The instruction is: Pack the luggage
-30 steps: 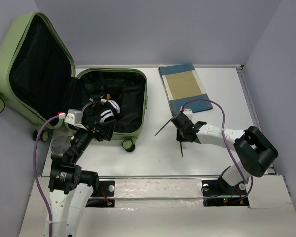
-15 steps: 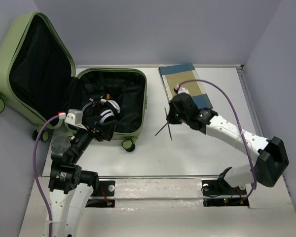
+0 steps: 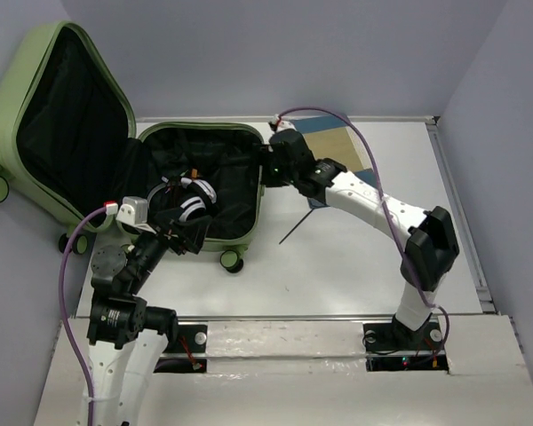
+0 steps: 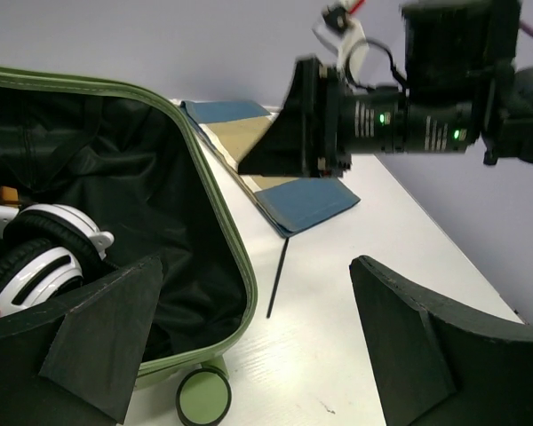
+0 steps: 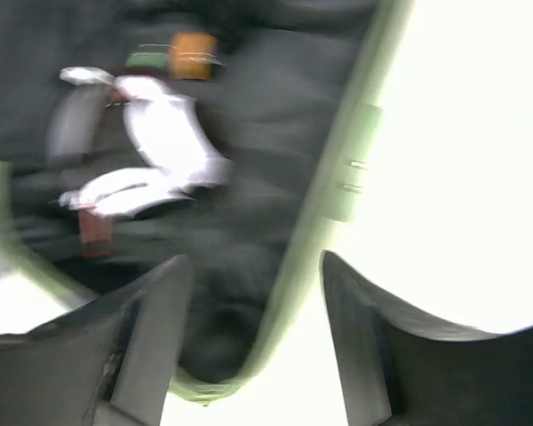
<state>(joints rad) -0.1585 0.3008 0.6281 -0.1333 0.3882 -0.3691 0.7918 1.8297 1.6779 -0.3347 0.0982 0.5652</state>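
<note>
The luggage (image 3: 259, 204) is lying open at the far left of the table (image 3: 355, 257), with headphones (image 3: 191, 195) sitting in its black lining. The right fingers (image 5: 151, 346) are hovering spread over its right rim, gripping nothing. A thin black rod (image 3: 295, 232) is lying on the table just outside. The left fingers (image 4: 107, 328) are gaping wide by the front wall — empty too. The rod is probably waiting to go in: pinching it mid-shaft and lifting clear of the rim before letting go looks wisest.
</note>
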